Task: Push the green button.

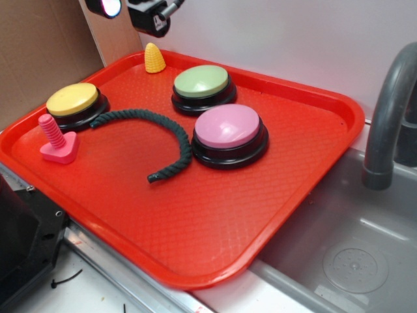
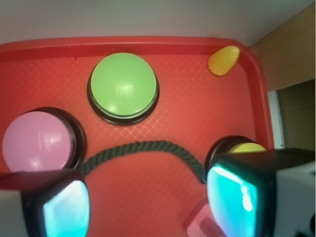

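The green button [image 1: 201, 83] [image 2: 123, 85], a pale green dome on a black base, stands at the back of the red tray [image 1: 260, 195]. My gripper [image 1: 151, 18] hangs high above the tray near the dark green rope, only partly in the exterior view. In the wrist view my gripper [image 2: 148, 207] is open, its two fingers wide apart with mostly tray floor between them. The green button lies ahead of it, well clear of the fingers.
A pink button [image 1: 228, 127] [image 2: 34, 140] and a yellow button [image 1: 72, 99] [image 2: 248, 147] share the tray with a dark green rope [image 1: 171, 130] [image 2: 143, 148], a yellow corn toy [image 1: 154, 59] [image 2: 223, 60] and a pink bolt [image 1: 57, 140]. A grey sink [image 1: 352, 248] and faucet [image 1: 384, 117] are on the right.
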{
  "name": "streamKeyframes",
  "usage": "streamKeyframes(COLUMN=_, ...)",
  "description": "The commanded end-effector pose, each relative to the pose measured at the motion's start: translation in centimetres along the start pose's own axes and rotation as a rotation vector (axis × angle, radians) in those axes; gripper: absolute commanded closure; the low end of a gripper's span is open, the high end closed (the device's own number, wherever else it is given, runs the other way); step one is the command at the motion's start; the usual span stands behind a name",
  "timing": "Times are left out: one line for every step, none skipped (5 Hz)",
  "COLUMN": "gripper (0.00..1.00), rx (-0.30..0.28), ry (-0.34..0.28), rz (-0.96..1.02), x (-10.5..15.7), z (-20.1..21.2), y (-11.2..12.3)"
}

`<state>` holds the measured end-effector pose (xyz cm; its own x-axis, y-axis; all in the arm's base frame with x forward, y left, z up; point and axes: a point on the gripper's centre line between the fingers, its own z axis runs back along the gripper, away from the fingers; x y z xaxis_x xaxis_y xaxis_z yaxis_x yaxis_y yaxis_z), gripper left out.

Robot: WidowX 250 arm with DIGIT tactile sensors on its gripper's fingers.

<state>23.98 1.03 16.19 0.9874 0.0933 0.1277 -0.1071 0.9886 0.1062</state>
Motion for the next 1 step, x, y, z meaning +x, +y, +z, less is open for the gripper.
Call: streamKeyframes(gripper=0.00, rx=0.070, ry=0.025, rz=0.017, x=-0.59, z=1.79, y=-0.61)
